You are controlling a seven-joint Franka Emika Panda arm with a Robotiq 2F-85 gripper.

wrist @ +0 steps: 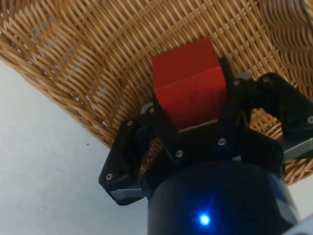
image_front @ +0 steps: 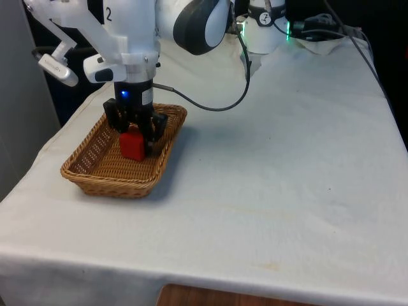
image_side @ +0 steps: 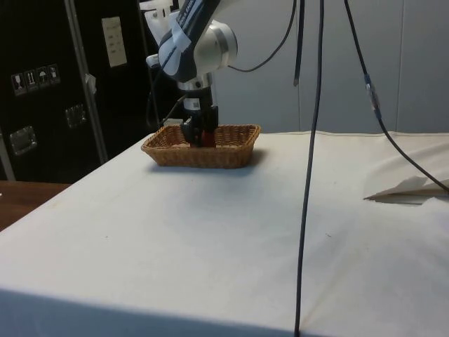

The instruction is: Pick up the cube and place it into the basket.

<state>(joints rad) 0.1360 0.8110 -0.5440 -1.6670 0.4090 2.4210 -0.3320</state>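
front view: my gripper (image_front: 135, 141) is lowered inside the wicker basket (image_front: 95, 175), fingers clamped on the red cube (image_front: 132, 146). i read the cube as held within the basket walls, just above or on its woven floor; i cannot tell which. the basket sits near the table's (image_front: 274, 191) edge on the front view's left.

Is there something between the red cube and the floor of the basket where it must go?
Nothing visible. The gripper holds the red cube between its fingers, inside the wicker basket, low over its woven floor. Whether the cube already touches the floor cannot be told.
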